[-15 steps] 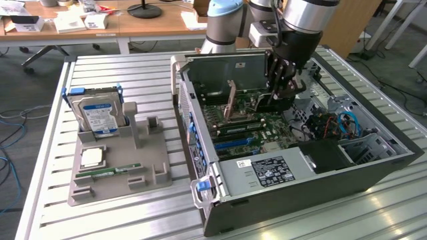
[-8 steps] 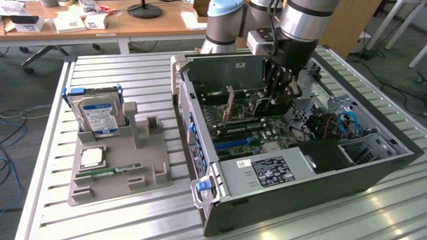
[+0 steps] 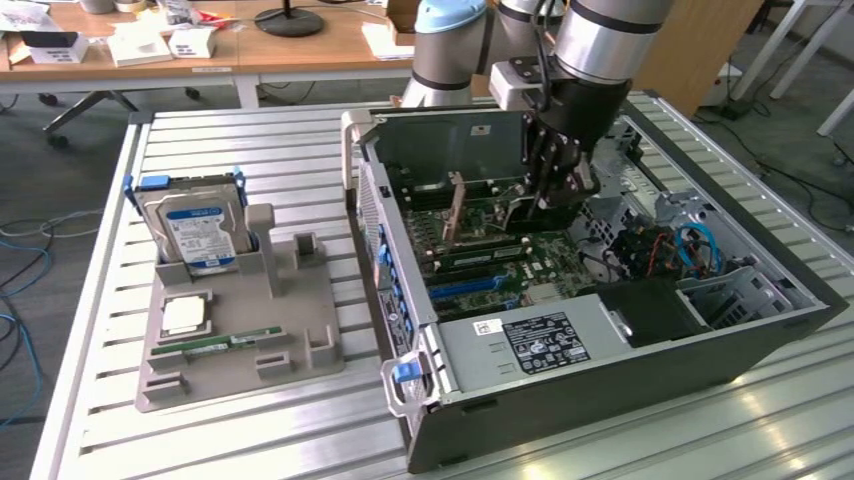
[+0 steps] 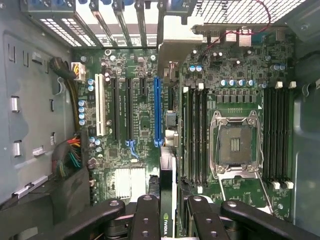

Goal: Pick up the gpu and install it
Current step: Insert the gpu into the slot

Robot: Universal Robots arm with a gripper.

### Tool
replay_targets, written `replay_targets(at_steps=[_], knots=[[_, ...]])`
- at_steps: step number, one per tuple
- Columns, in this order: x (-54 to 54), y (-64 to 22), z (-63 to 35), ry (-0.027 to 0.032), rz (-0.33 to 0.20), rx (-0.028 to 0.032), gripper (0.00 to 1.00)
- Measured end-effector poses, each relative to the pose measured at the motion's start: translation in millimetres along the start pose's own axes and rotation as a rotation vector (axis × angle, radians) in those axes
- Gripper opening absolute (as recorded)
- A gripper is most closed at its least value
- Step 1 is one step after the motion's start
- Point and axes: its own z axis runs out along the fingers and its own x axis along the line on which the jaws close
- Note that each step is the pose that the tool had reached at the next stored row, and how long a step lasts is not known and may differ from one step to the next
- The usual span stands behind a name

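Grip on the gpu (image 4: 165,223) inside the case (image 3: 601,405)

Nearest in the wrist view is the gripper (image 4: 170,200), its black fingers (image 4: 146,215) pressed in from both sides on the gpu. The gpu stands on edge between them, a green logo showing on its dark face. It runs away from the fingers toward the back of the case, with its silvery bracket (image 4: 172,52) at the far end. Below lies the board (image 4: 145,120). The gpu hangs just beside the blue slot (image 4: 158,110), between it and the memory slots (image 4: 195,135). Whether its lower edge touches a slot cannot be told. Past these are the bare CPU socket (image 4: 235,145) and the row of slot covers (image 4: 115,20).

In the exterior view the power supply (image 3: 521,340) is nearest, in the open case lying on a slatted metal table (image 3: 240,130). On the exterior view's left, just beside the case, a grey tray (image 3: 240,340) holds a memory stick (image 3: 214,345) lying flat and a hard drive (image 3: 194,232) standing upright. Deeper in, the arm (image 3: 601,40) reaches down into the case. Beyond the table stands a wooden desk (image 3: 280,55).
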Motion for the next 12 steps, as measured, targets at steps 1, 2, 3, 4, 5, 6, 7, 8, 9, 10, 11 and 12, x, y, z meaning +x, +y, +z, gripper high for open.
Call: replay_targets(at_steps=[1,2,3,4,5,6,7,8,9,10,11,12], knots=[[-0.1,0.6,0.0,0.0001,0.000,-0.0001,0.26],[-0.2,1.3,0.0,0.0001,0.000,0.0000,0.26],[-0.3,1.9,0.3,0.0000,0.000,0.0000,0.26],[-0.4,2.4,0.8,0.0000,0.000,0.0000,0.26],[-0.5,2.8,1.6,0.0000,0.000,0.0000,0.26],[-0.5,3.0,2.8,0.0001,0.000,-0.0001,0.26],[-0.5,3.0,4.2,0.0001,0.000,-0.0001,0.26],[-0.5,3.2,5.5,0.0000,0.000,-0.0001,0.26],[-0.5,3.3,6.7,0.0000,0.000,0.0000,0.26],[-0.5,3.5,7.9,0.0000,0.000,0.0000,0.26],[-0.5,3.6,9.1,0.0001,0.000,0.0000,0.26],[-0.5,3.7,10.2,0.0001,0.000,0.0000,0.26]])
